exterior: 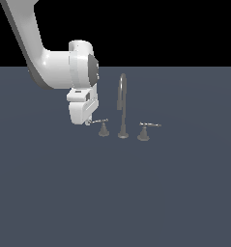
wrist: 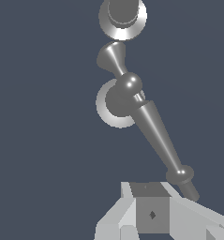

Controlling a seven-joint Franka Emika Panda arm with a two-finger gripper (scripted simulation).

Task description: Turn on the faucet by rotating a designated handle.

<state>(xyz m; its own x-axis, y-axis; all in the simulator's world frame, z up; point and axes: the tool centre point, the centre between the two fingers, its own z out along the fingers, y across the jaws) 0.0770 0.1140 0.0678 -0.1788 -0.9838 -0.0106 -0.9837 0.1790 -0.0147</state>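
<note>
The faucet stands on the dark floor, with its tall gooseneck spout in the middle. The handle is the darker one on the exterior view's left of the spout. Its thin lever points toward my gripper. The twin handle, with whitish highlights on its lever, is on the right. In the wrist view the handle's lever runs from its cone base to a knobbed tip right beside my gripper. The fingers look closed together with nothing between them. The tip lies against their side.
The spout's round base shows beyond the handle in the wrist view. The white arm comes down from the exterior view's upper left. Flat dark-grey floor lies all around the faucet.
</note>
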